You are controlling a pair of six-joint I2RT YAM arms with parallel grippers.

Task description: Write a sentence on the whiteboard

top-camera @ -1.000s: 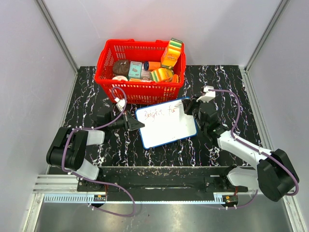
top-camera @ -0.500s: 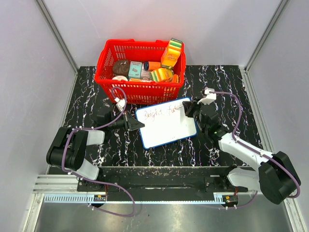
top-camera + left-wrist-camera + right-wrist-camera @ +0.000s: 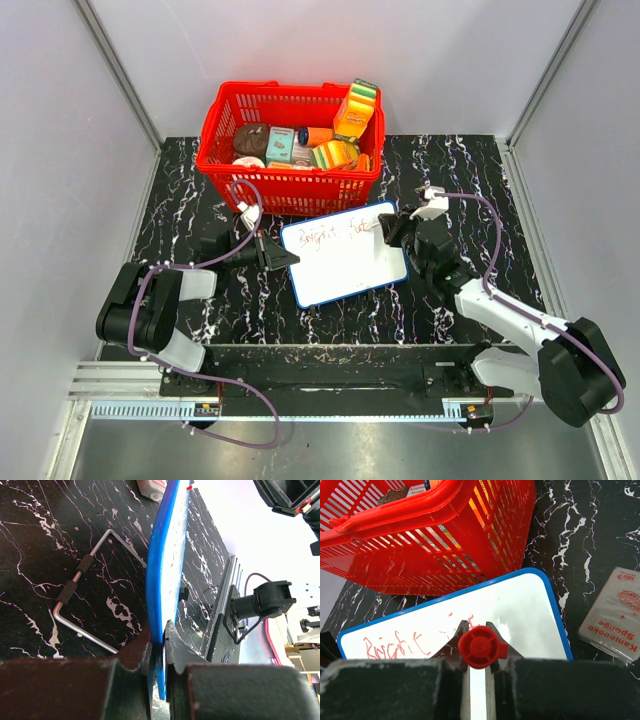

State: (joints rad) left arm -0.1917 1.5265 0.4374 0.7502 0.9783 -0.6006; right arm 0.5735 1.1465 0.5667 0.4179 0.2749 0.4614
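Observation:
The whiteboard point(image 3: 345, 262), white with a thin blue frame, stands at a slant on the black marble table just in front of the basket. Red lettering, the sentence point(image 3: 335, 238), runs along its upper part and reads "Bright" point(image 3: 395, 645) followed by a few more strokes. My left gripper point(image 3: 287, 258) is shut on the board's left edge, which shows edge-on as a blue strip point(image 3: 162, 570) between the jaws point(image 3: 159, 640). My right gripper point(image 3: 388, 226) is shut on a red marker point(image 3: 479, 646), held tip-down over the board's upper right area point(image 3: 520, 610). The marker's tip is hidden behind its body.
A red plastic basket point(image 3: 290, 185) full of groceries stands right behind the board. A grey sponge pack point(image 3: 615, 612) lies on the table to the board's right. A bent metal wire stand props the board up from behind. White walls enclose the table.
My right gripper has shifted a little down the board with the marker, and the second word has gained strokes. The left gripper and the board have stayed put.

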